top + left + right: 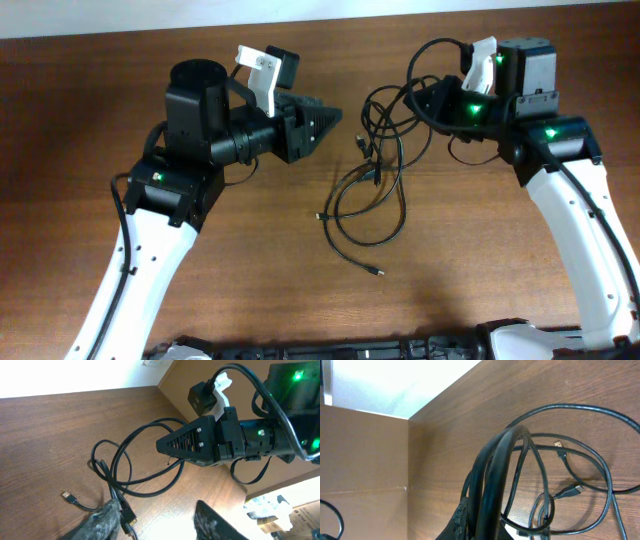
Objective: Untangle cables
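Note:
The cables (375, 195) are thin black cords lying in loose overlapping loops at the table's middle, with small plug ends (377, 271) trailing toward the front. My right gripper (422, 97) is shut on a bunch of strands at the tangle's upper right. In the right wrist view the cables (580, 460) run up over the right gripper (487, 520), pinched against one worn finger (464, 512). My left gripper (335, 118) hovers left of the tangle. In the left wrist view the left gripper (156, 505) is open, with cables (125, 460) lying beyond its left finger (107, 517).
The wooden table (500, 280) ends at a pale wall along the far edge. A brown panel (360, 460) stands at the table's side. In the left wrist view, the right arm (235, 440) reaches in over the cords, and a cardboard box (302, 510) sits beyond the table's corner.

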Robot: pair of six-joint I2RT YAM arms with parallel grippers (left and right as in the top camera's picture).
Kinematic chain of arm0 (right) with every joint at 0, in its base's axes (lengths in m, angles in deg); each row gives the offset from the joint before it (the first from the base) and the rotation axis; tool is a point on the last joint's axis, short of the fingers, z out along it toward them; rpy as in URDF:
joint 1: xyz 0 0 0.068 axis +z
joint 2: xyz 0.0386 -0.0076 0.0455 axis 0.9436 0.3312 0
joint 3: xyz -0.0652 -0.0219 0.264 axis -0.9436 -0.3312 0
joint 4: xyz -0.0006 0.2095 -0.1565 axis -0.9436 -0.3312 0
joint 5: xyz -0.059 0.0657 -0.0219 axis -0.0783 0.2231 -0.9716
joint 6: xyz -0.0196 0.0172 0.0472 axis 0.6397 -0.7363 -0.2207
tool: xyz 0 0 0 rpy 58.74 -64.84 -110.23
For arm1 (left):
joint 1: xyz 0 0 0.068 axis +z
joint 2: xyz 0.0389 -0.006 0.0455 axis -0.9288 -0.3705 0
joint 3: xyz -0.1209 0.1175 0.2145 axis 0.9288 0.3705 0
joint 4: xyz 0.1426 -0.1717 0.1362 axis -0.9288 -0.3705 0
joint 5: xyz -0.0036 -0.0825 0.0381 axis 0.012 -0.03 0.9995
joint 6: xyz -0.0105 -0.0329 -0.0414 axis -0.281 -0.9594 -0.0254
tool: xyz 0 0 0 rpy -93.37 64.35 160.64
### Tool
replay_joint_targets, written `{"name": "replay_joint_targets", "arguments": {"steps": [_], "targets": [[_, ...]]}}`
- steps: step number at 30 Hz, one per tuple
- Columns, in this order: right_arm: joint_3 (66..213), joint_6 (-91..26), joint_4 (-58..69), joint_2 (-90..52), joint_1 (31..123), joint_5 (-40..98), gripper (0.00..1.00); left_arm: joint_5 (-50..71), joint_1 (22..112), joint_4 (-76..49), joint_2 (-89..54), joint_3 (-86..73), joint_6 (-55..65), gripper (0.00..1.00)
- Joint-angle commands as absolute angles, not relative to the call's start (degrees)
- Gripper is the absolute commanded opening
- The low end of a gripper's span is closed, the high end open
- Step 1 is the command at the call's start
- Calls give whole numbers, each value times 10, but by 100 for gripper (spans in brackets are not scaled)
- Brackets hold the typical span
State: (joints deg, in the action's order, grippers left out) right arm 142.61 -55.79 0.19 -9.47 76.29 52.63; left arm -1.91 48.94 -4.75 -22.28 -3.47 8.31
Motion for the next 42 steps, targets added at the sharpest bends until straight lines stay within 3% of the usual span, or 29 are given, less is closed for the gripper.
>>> {"name": "replay_joint_targets", "arguments": {"steps": [1,16,23,27,35,37,40,42], "targets": [[1463,-564,5,-129,766,512,4,-11,491,-47,-243,-47,114,62],[1522,-548,-53,-176,767,508,4,-31,488,-28,-348,-47,100,98],[1522,-478,-53,-176,767,546,4,-71,488,-5,-353,-47,-135,100],[1522,-413,-53,-176,767,595,4,-86,473,-5,-354,-47,-183,91],[1522,-371,-57,-176,767,656,4,-32,425,3,-354,-47,-188,89],[1522,-370,-60,-176,767,659,4,-21,424,7,-354,-47,-188,79],[1522,-370,-60,-176,767,660,4,-9,424,8,-354,-47,-188,54],[1522,-370,-60,-176,767,673,4,-9,424,8,-354,-47,-188,46]]}}
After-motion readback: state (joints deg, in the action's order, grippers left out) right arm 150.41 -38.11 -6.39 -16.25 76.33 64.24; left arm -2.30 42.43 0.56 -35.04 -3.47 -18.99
